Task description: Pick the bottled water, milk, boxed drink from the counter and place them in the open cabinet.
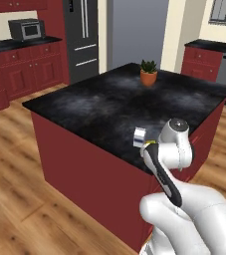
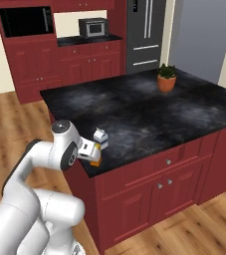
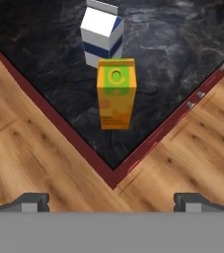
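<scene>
The claw [image 3: 111, 201] hangs above the near corner of the bench [image 2: 134, 119], its 2 fingertips [image 3: 30, 201] spread as wide as they go and holding nothing. Looking down from the hand, the boxed drink [image 3: 116, 94] stands upright close to that corner, orange-yellow with a green top. The milk [image 3: 100, 37] stands just behind it, farther in from the corner, a white carton with a blue band. In the right base view the milk [image 2: 101, 136] and the boxed drink [image 2: 96, 158] show partly behind the robot's hand at the bench edge. A potted plant [image 1: 148, 72] sits at the far side of the bench, well apart from both cartons.
</scene>
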